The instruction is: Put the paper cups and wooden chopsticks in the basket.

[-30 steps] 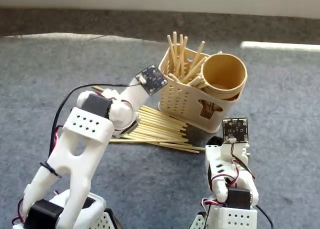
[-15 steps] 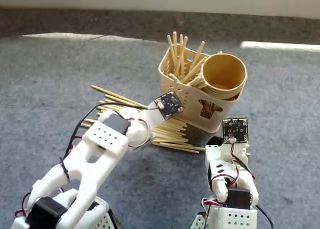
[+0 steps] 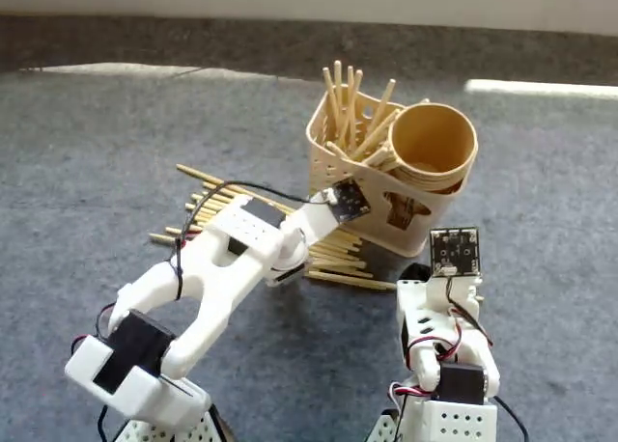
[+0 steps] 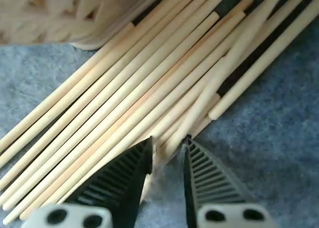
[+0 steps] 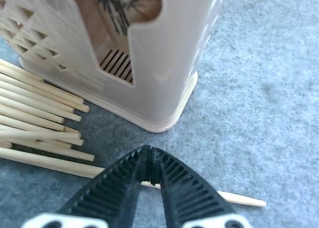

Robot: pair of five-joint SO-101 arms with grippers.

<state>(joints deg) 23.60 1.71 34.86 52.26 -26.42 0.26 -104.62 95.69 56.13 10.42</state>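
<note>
Loose wooden chopsticks [image 3: 338, 261] lay at 8 o'clock from the basket [image 3: 420, 225], long axes running 10-to-4. The left gripper [image 4: 167, 148], narrowly parted, straddled one tip; the right gripper [image 5: 149, 156] sat closed, empty.

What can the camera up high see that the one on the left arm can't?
Up high: the cups in the basket, the standing chopsticks beside them, the left arm and the right arm. Left wrist: its pincer up close, open, tips at the ends of the loose chopsticks. Both: that loose pile on the carpet, with the basket next to it.
</note>
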